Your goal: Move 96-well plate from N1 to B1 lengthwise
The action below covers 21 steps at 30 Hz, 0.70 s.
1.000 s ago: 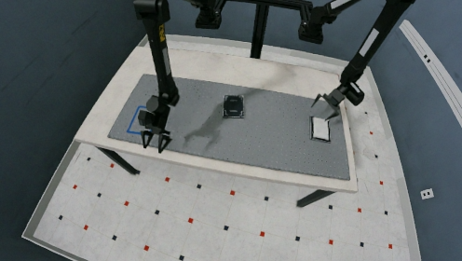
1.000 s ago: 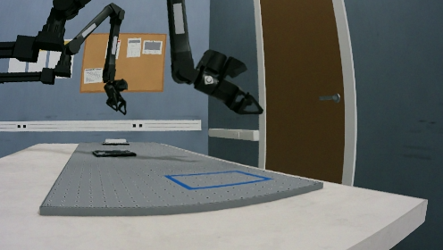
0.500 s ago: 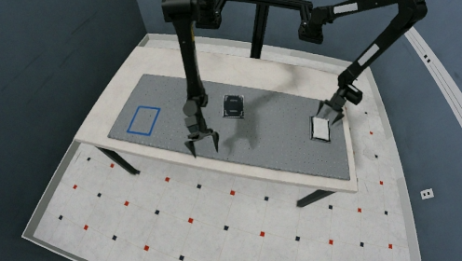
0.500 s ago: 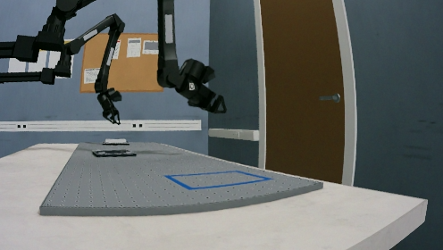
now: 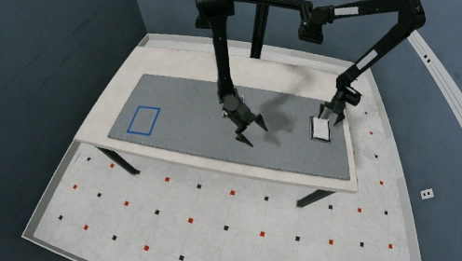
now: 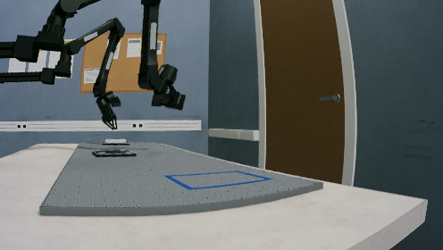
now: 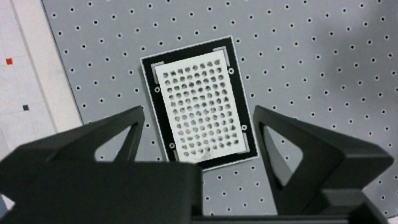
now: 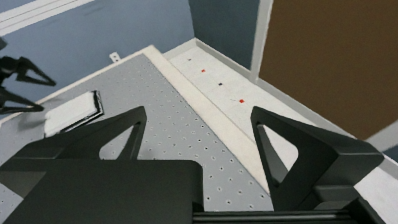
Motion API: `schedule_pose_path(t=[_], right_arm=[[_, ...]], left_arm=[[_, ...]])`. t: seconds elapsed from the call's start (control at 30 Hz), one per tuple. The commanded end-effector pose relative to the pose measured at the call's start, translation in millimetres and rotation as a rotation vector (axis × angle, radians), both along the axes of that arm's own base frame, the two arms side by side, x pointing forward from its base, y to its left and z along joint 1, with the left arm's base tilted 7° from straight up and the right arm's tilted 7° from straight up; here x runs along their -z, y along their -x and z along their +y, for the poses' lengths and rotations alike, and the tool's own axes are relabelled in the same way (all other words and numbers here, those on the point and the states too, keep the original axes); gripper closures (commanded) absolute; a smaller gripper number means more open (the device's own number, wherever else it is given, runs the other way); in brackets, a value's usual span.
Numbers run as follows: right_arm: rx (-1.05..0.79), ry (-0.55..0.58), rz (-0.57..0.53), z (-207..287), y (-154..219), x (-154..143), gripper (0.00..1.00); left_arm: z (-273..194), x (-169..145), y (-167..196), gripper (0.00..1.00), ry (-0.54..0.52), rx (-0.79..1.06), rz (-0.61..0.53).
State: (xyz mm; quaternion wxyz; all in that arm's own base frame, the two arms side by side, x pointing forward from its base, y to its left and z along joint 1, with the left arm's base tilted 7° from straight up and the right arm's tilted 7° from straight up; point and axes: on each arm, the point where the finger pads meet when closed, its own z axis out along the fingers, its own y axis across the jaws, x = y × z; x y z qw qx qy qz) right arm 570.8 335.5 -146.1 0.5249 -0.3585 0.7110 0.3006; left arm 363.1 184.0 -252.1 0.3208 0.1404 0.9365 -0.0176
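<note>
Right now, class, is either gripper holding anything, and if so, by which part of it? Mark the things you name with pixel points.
Nothing is held: the left gripper (image 5: 332, 116) (image 6: 112, 127) (image 7: 198, 111) is open above the 96-well plate (image 5: 320, 129) (image 6: 115, 141) (image 7: 201, 107) (image 8: 72, 112), and the right gripper (image 5: 257, 134) (image 8: 198, 111) is open too.

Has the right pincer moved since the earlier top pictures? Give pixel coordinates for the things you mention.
Yes. The right pincer (image 5: 255, 135) (image 8: 198, 111) has moved away from the blue outline (image 5: 129, 120), toward the plate (image 5: 320, 129) (image 8: 72, 112).
</note>
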Motion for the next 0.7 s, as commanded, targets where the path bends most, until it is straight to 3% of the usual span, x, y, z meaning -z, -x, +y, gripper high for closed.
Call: schedule_pose_path(t=[0.0, 0.37, 0.43, 0.67], right_arm=[[-0.246, 0.043, -0.107, 77, 62, -5, 0.0], [-0.664, 0.016, -0.179, 171, 194, -5, 0.0], [-0.664, 0.016, -0.179, 171, 194, -5, 0.0], [-0.7, 0.023, -0.181, 171, 200, -2, 0.0]], left_arm=[[0, -8, -15, 0.0, 0.002, -0.056, 0.066], [-5, 4, -12, 0.0, -0.014, -0.182, 0.305], [-5, 4, -12, 0.0, -0.014, -0.182, 0.305], [-7, 14, -11, 0.0, -0.037, -0.259, 0.462]])
